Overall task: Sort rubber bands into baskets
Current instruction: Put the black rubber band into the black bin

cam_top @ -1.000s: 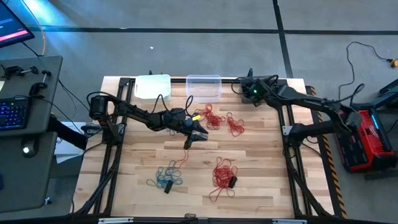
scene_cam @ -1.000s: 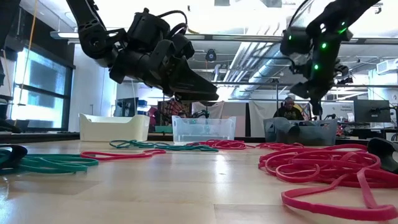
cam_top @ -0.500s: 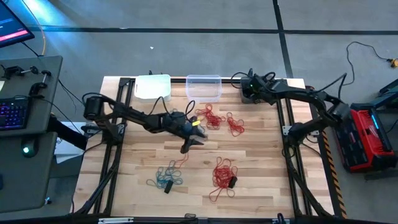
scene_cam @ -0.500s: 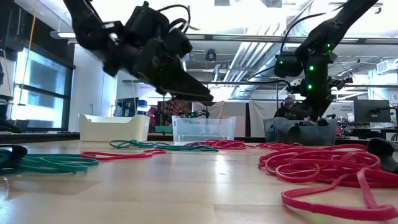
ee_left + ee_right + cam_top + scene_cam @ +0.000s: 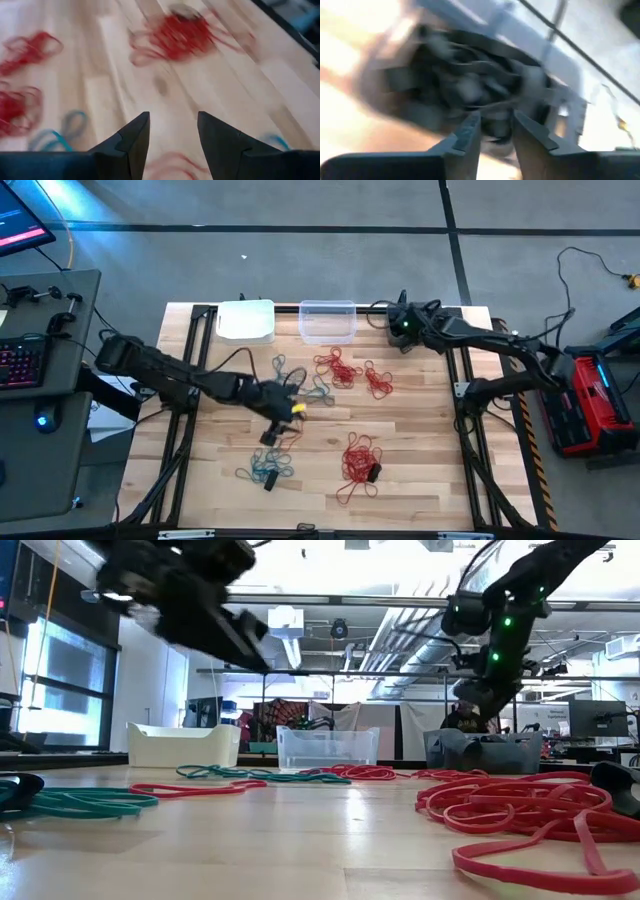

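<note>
Left gripper (image 5: 272,436) hangs open and empty over the surface (image 5: 420,430). Right gripper (image 5: 494,131), slightly parted and empty, is above the dark grey basket (image 5: 465,90).

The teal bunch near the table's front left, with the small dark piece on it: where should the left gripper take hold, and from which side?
Come straight down from above: the teal bunch lies flat on the table. Probably pinch where its loops cross thickest, just clear of the dark piece; single strands would likely slip. The left gripper, fingers apart, hovers just behind it.

Parted fingers (image 5: 470,132) over grey basket (image 5: 420,90)
</note>
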Motion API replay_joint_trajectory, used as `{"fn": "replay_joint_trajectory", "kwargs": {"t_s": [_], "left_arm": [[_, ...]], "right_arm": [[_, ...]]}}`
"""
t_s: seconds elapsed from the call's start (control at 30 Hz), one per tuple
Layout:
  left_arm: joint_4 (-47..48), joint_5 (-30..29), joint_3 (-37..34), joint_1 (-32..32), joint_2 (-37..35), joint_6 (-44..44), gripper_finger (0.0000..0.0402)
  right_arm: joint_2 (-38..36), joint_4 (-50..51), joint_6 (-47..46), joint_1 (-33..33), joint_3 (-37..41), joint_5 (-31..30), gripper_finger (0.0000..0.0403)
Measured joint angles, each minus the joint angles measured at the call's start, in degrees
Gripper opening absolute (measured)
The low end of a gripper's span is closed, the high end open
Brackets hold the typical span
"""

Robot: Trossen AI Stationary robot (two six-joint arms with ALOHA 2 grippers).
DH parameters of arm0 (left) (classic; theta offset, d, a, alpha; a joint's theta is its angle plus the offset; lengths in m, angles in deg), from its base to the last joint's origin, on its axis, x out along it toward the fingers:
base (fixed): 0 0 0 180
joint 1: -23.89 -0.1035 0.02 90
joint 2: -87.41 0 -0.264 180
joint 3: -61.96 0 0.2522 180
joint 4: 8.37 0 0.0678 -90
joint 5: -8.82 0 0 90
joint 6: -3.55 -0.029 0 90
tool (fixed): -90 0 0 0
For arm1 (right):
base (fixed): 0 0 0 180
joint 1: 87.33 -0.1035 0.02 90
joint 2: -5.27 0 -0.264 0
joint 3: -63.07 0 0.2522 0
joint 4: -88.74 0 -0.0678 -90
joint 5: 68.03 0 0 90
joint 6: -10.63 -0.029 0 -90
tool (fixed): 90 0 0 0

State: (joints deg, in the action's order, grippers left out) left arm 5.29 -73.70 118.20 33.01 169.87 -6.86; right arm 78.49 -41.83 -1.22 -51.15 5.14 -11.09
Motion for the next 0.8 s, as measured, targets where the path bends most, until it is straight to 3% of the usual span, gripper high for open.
{"fn": "replay_joint_trajectory", "kwargs": {"t_s": [0.17,0.43,0.8], "left_arm": [[7.4,-0.4,0.0,7.1,-0.7,1.1,0.0158],[12.9,-0.1,0.0,17.7,-0.3,12.4,0.0158],[8.3,1.8,0.0,19.1,7.3,16.8,0.0158]], "right_arm": [[-0.6,0.0,-2.6,-6.2,0.0,3.7,0.0080],[-0.6,-0.4,-4.6,-13.8,0.0,3.7,0.0110],[-0.6,-1.0,-4.6,-15.7,0.0,1.6,0.0126]]}}
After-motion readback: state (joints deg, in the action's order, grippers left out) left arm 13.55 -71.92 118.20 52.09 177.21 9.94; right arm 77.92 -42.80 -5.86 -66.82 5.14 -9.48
